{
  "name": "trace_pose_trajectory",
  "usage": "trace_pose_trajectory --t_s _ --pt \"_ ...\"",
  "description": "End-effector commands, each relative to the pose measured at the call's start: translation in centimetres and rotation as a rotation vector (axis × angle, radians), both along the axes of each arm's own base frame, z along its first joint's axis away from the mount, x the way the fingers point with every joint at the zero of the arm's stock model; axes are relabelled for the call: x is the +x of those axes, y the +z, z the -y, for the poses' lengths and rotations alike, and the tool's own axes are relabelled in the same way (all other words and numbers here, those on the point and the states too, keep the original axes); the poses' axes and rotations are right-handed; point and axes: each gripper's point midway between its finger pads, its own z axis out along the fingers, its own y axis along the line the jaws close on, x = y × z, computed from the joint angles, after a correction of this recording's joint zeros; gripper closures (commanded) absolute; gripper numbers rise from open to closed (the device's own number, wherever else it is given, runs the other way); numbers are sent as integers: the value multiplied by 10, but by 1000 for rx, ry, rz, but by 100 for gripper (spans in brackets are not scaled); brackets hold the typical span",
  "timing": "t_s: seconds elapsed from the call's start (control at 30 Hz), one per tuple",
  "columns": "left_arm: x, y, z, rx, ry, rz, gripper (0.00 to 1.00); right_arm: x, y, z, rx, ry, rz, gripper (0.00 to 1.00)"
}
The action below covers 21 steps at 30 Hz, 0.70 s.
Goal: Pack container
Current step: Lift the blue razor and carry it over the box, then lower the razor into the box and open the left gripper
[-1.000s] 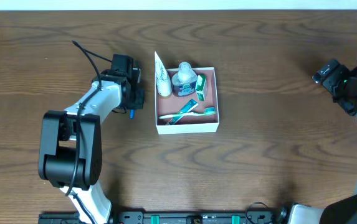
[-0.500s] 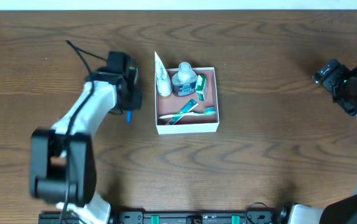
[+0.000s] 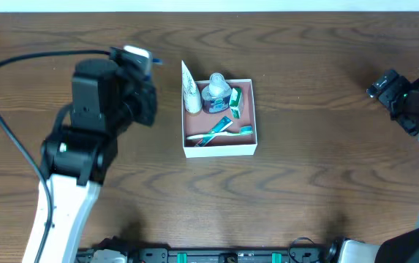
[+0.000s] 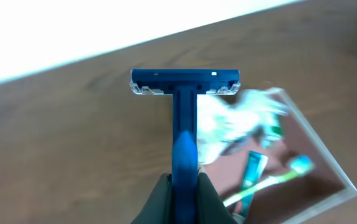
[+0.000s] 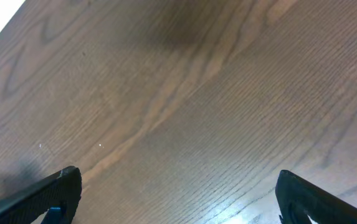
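Lifted since earlier, left gripper (image 4: 183,186) clamps a blue razor (image 4: 184,106); central container (image 3: 220,151) holds toothbrush (image 3: 222,128), tube (image 3: 190,91), bottle (image 3: 216,95); right gripper (image 5: 178,193) gapes.

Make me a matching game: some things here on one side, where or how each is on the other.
1. blue razor
2. toothbrush
3. right hand
4. white tube

A. open, holding nothing
B. lying in the container
C. pinched in the left hand
D. standing against a container wall

Pairs: 1-C, 2-B, 3-A, 4-D
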Motion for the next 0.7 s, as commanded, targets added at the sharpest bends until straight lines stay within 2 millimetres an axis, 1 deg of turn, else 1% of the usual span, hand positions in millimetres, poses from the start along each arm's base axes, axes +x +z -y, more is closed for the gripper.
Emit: trace_pose_trajectory --t_s 0.0,0.1,0.23,0.3,0.37,0.5,0.57,0.67 --pt "-23 12 41 101 -299 95 94 1 5 3 -3 -17 11 1" --pt "-39 5 68 202 -482 137 94 1 5 3 -3 -17 11 1" --pt "-55 -19 103 319 -699 139 94 1 5 3 -3 -17 11 1" --pt "-58 -33 117 349 -765 120 95 1 5 3 -3 -17 11 1" --pt "-56 -49 126 389 -806 96 94 0 5 3 -3 -17 11 1" --pt "-42 -91 131 518 -823 10 94 0 5 3 -4 -17 11 1" --pt "-33 -110 128 588 -799 -35 94 1 5 3 -3 -17 11 1" --pt "-24 -134 123 696 -815 -73 94 0 5 3 -4 -17 11 1"
